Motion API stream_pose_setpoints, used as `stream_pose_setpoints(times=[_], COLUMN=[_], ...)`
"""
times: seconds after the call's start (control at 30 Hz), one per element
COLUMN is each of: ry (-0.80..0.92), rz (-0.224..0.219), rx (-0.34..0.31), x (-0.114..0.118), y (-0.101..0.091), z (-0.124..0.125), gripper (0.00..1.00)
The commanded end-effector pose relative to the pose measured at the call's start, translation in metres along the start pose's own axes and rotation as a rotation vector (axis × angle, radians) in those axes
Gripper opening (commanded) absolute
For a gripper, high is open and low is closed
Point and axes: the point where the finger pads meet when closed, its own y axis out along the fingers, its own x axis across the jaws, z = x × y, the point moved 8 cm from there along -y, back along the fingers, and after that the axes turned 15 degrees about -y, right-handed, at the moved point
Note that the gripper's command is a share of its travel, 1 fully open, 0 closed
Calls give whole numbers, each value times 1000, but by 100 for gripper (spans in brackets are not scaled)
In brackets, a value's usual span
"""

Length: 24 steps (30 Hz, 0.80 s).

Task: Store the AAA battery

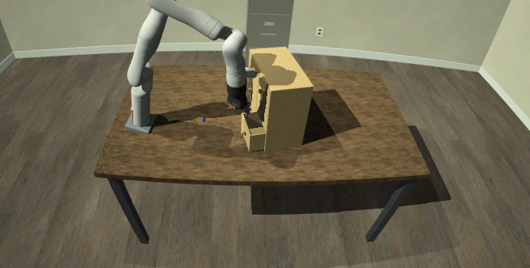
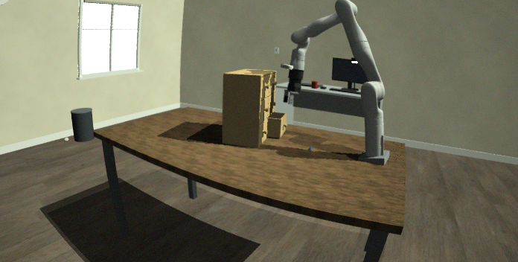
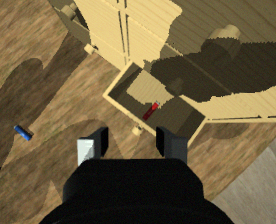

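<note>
The wooden chest [image 1: 287, 122] [image 2: 242, 108] stands upright on the table. One bottom drawer [image 1: 257, 142] [image 2: 275, 127] [image 3: 198, 132] is pulled well out and looks about level. Inside it lies a small red cylinder [image 3: 151, 110] with a silvery end; its kind is too small to tell. A blue battery [image 1: 202, 118] [image 2: 310, 149] [image 3: 23, 133] lies on the table between the chest and the arm's base. My gripper [image 1: 241, 110] [image 2: 288, 98] [image 3: 132, 137] is open and empty. It is in front of the chest, above the level of the open drawer. Shadow hides part of the drawer's inside.
Round knobs [image 3: 90, 49] [image 3: 226, 34] stick out of the chest's other drawers, which look pushed in. The chest's upper front rises close beside my wrist. The table's edge [image 1: 266, 181] runs beyond the open drawer's side. The arm's base [image 1: 141, 123] stands opposite the chest's front.
</note>
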Motion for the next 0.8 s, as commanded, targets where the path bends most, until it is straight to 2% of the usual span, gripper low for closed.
stream_pose_setpoints(times=[0.0, 0.77], ry=[23, 277], rz=[-2, -16], rx=[0, 3], x=[0, 6], y=[1, 9], z=[2, 6], gripper=[100, 100])
